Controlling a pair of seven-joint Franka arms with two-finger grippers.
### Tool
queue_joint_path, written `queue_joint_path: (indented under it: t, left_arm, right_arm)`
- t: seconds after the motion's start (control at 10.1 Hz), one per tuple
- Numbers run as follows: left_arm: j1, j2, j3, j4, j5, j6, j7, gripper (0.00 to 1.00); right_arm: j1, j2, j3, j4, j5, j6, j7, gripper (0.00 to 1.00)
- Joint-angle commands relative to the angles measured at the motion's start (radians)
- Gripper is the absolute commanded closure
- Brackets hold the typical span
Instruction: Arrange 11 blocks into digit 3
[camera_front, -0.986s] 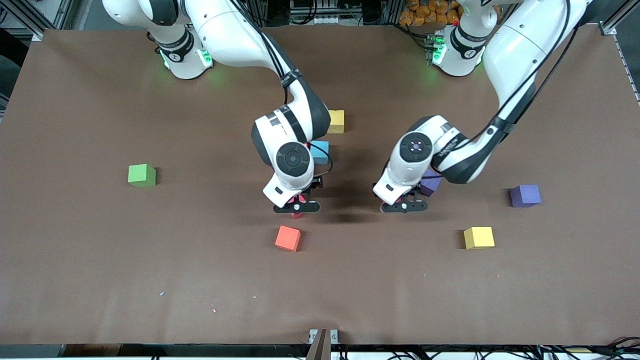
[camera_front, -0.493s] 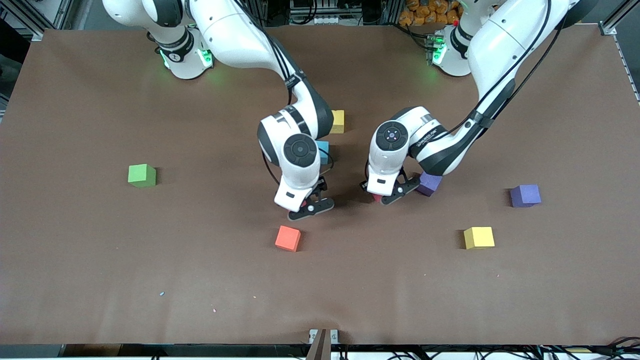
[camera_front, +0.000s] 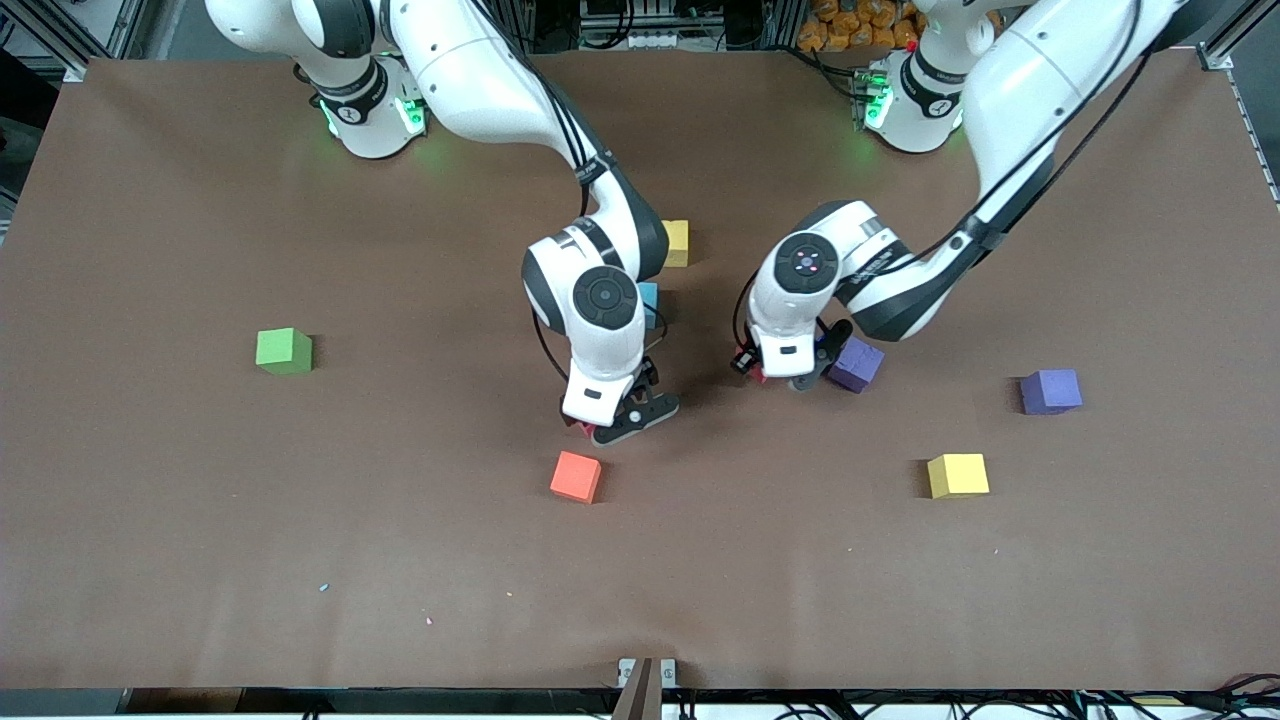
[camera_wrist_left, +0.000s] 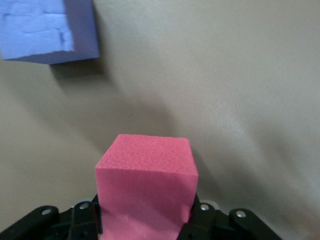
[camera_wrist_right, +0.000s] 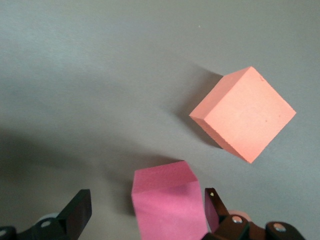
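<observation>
Left end effector clamps a matte pink foam cube.

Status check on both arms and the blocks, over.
Left gripper shut on pink block, beside purple block. Right gripper open, astride another pink block near orange block. Nothing blocking.

Robotics lab: aluminium framing, cables, brown table.

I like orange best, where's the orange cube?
The small orange foam cube sits on the brown table, just nearer the front camera than the right hand.
</observation>
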Motion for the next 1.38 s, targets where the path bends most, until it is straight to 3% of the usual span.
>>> queue_joint_path:
  t: [0.0,0.49,0.79,1.08,1.28]
  left_arm:
    - [0.039,-0.026,-0.048,-0.041,-0.024,0.002,-0.138,0.97]
    - [-0.010,-0.001,-0.048,-0.036,-0.024,0.056,-0.555,0.97]
    - [-0.091,0.023,-0.041,-0.024,-0.010,0.085,-0.756,0.97]
    - [-0.259,0.023,0.089,0.019,-0.006,0.094,-0.936,0.97]
    - [-0.267,0.022,0.094,0.022,-0.004,0.097,-0.967,0.97]
  right_arm:
    - [-0.029,0.004,0.005,0.002,-0.017,-0.005,-0.018,0.00]
    - [-0.045,0.010,0.006,-0.012,-0.053,-0.010,-0.082,0.00]
    - [-0.048,0.014,0.029,-0.029,-0.051,-0.007,-0.074,0.00]
    - [-0.057,0.014,0.031,-0.029,-0.046,-0.013,-0.080,0.00]
    - [-0.075,-0.002,0.043,-0.021,-0.045,-0.045,-0.080,0.00]
